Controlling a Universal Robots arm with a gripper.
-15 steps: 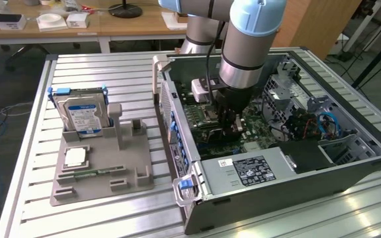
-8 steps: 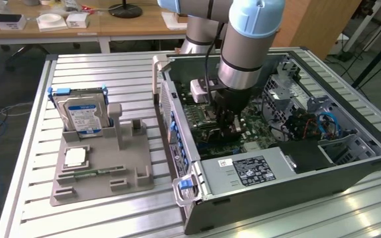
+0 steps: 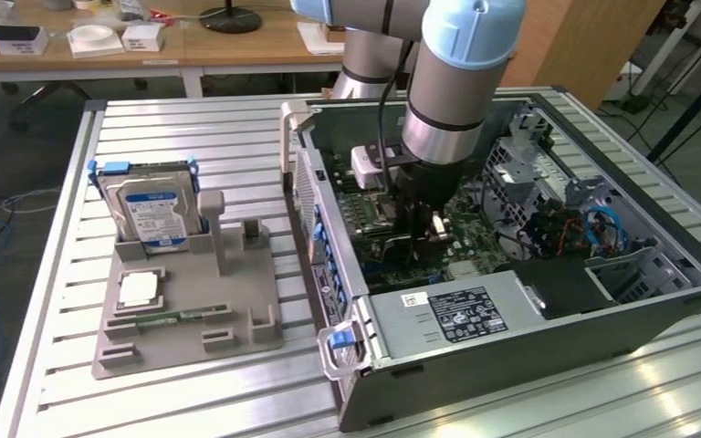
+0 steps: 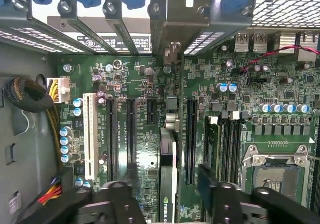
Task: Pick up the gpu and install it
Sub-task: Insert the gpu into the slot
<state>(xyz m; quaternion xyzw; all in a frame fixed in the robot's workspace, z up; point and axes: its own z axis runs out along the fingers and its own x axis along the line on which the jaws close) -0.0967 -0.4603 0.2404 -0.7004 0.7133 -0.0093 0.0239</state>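
reaching straight down into the case (image 3: 643,319), pincer (image 4: 167,181) released, apparently straddling the gpu (image 4: 167,169).

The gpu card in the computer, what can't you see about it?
- Exterior view: the gpu in the computer case is hidden behind the arm and its gripper.
- Wrist view: its near end is cut off by the picture's edge.
- Whether it is pushed fully into its slot cannot be told.

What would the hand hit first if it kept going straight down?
Most likely the gpu, standing edge-on in the motherboard between the open hand's fingers; depth is hard to judge.
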